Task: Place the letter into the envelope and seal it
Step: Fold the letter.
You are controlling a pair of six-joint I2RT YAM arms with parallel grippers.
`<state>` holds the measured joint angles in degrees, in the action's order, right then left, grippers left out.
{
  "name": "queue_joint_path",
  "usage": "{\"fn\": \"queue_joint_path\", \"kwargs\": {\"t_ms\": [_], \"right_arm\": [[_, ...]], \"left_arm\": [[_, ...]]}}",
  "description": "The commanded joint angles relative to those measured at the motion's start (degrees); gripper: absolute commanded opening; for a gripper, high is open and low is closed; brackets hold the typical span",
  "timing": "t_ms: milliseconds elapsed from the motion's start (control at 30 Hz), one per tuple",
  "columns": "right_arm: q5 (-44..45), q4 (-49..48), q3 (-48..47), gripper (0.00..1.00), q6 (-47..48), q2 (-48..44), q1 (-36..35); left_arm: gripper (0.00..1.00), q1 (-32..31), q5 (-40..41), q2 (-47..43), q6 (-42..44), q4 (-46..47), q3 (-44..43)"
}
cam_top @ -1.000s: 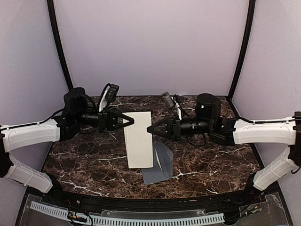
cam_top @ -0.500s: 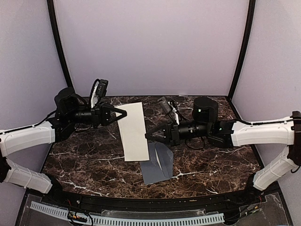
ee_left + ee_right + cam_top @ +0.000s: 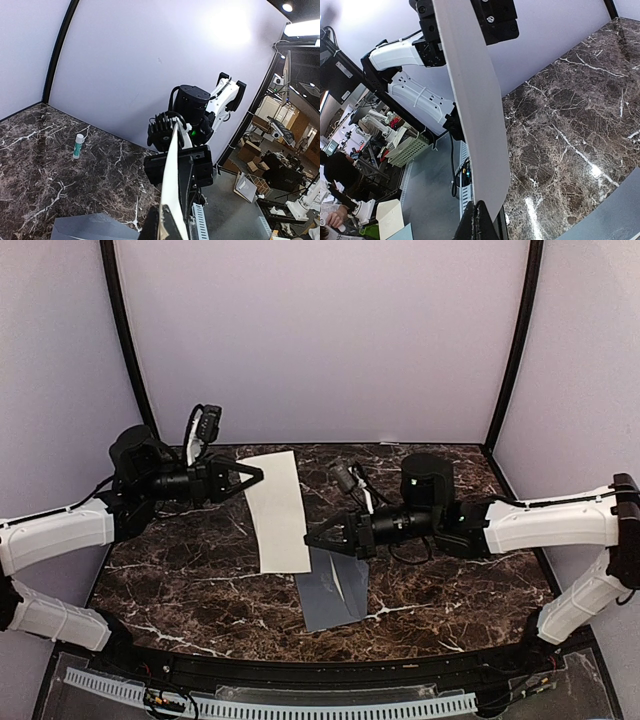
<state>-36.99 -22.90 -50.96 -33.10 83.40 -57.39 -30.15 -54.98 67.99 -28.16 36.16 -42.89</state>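
Change: Over the last second we saw both arms carry the letter (image 3: 276, 512) leftward, and its far end swung further left, so it hung more askew than before.
Left pincer: The left pincer (image 3: 256, 474) was pressed together on the letter's far left edge, near the back of the worktop (image 3: 200, 580).
Right pincer: The right pincer (image 3: 312, 537) was pinched shut on the letter's near right corner, just over the far edge of the envelope (image 3: 333, 592).
Letter: It was held off the worktop between the two pincers. We saw it edge-on from the left wrist, and from the right wrist as a broad cream sheet.
Envelope: It lay flat on the worktop at the near middle, grey, its far left corner under the letter's near end. We could not tell how its flap lay.
Tube: We saw a small white-and-green tube (image 3: 78, 145) standing upright on the worktop, well apart from the envelope.
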Motion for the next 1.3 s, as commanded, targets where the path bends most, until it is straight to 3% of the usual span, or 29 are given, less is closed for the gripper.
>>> {"fn": "queue_joint_path", "kwargs": {"t_ms": [0,833,1267], "right_arm": [[1.5,0.2,-0.2,0.0,0.7,1.0,-1.1],[2.9,-0.1,2.6,0.0,-0.7,2.8,-2.0],[5.0,2.7,5.6,0.0,0.2,-0.6,-2.2]], "left_arm": [[0.0,0.9,0.3,-2.2,-0.6,3.1,0.8],[0.0,4.1,0.1,-3.2,-3.0,5.8,1.7],[0.0,6.0,0.6,-3.9,-3.7,6.6,2.2]]}}
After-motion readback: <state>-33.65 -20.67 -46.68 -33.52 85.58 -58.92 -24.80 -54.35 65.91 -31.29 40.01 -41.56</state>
